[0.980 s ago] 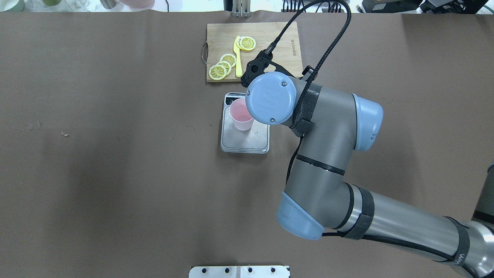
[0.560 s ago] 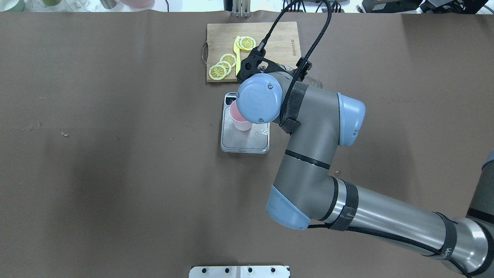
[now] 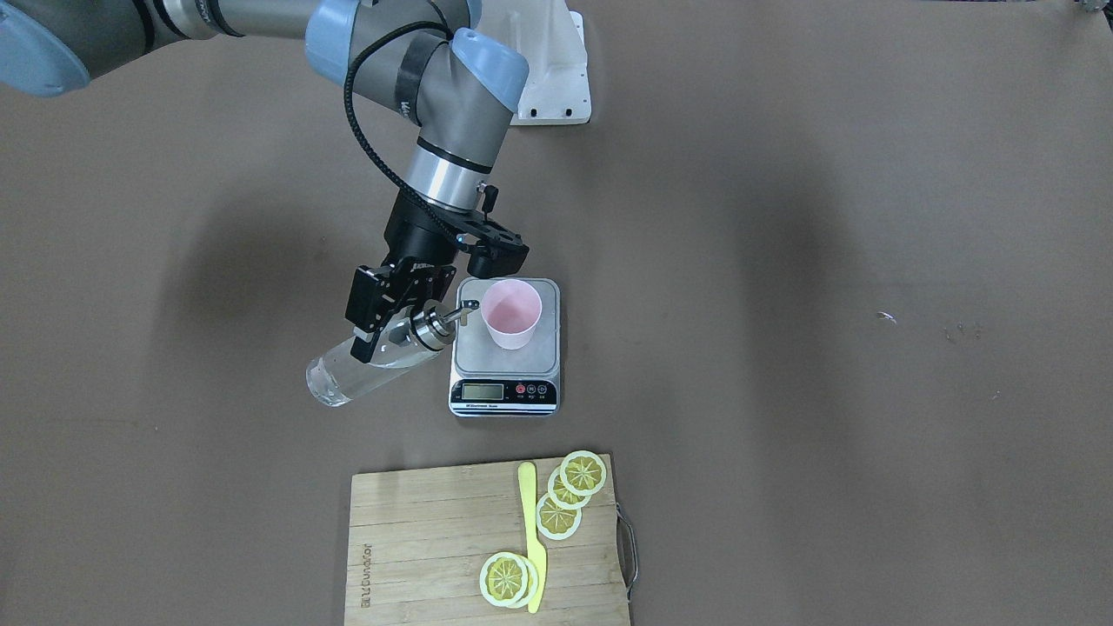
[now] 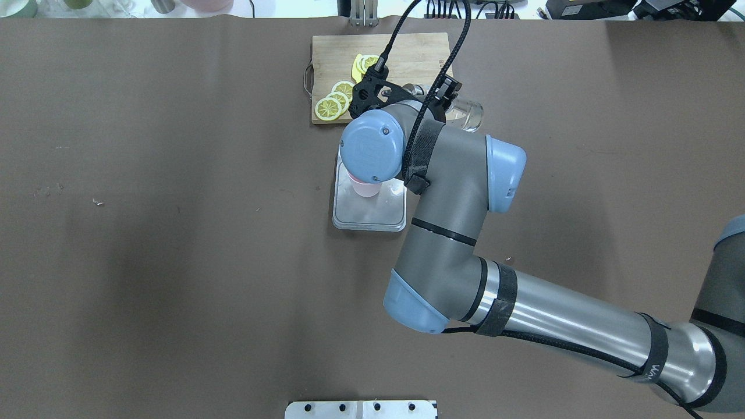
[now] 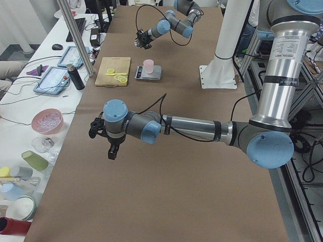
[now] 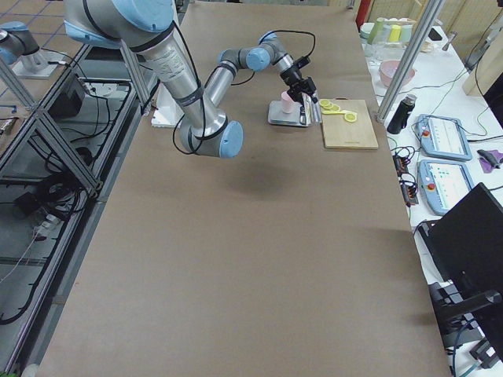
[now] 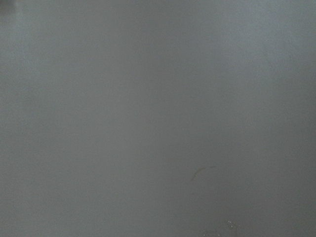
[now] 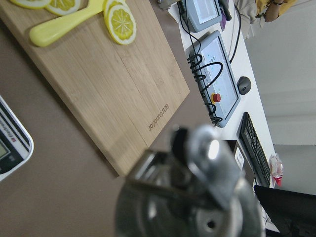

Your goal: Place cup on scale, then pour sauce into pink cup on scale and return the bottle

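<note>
The bottle (image 3: 352, 376) is grasped by the right pincer (image 3: 396, 330) and held tilted; its spout (image 3: 459, 309) is aimed at the cup (image 3: 511, 313), just short of the rim.

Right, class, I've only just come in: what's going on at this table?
The right gripper holds the glass bottle tipped on its side, its metal spout aimed at the pink cup, which stands on the scale. The spout is close beside the cup's rim and no stream shows. The left gripper hangs over bare table, away from these.
</note>
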`<state>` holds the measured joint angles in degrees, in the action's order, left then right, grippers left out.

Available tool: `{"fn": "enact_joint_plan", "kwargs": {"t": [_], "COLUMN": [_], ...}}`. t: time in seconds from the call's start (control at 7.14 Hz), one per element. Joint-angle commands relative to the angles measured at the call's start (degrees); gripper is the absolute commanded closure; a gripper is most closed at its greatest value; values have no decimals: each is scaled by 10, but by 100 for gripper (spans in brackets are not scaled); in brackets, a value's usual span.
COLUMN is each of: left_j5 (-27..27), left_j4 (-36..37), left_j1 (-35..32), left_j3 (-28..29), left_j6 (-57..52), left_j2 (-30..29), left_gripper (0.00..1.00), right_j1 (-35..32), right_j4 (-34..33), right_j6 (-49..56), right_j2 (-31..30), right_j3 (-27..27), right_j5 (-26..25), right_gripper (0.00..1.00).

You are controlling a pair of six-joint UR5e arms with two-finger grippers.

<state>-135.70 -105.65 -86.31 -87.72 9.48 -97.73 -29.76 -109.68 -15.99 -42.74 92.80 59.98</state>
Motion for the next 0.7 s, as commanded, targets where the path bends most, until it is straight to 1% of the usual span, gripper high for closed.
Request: {"fn": "enact_joint_plan", "kwargs": {"t": [0.0,0.28,0.56], "left_j5": [-1,-1,-14], "left_j4": [0,1,0], "left_j1": [0,0,-1], "left_j3": [2,2,7], "left_j6": [0,1,1], "left_j2": [0,0,0], "left_gripper": [3,3,3], "right_j1": [1,13,28], "right_j4": [-2,-8,-23], "right_j6": [6,6,5], "right_j2": [-14,-17,-14], "right_j3": [2,0,-3], "right_j5": [-39,-71,-91], "right_gripper": [100,100,100]}}
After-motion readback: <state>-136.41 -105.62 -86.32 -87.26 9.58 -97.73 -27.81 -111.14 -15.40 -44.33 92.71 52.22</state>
